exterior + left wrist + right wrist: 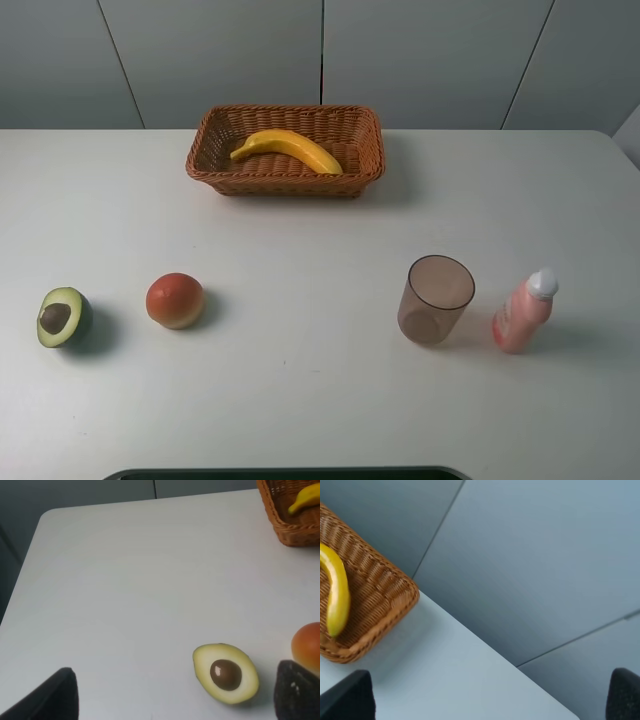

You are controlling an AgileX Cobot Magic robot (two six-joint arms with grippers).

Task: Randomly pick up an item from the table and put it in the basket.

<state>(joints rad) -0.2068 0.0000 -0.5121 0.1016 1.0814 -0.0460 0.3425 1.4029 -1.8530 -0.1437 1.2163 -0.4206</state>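
Note:
The yellow banana lies inside the reddish-brown wicker basket at the back middle of the white table. No gripper touches it. Neither arm shows in the exterior high view. My left gripper is open and empty above the table's left part, its dark fingertips wide apart near the avocado; the basket's corner with the banana's end shows there too. My right gripper is open and empty, its fingertips wide apart beside the basket and banana.
A halved green avocado and a round red-orange fruit lie at the front left. A brownish translucent cup and a pink bottle with a white cap stand at the front right. Grey wall panels rise behind the table.

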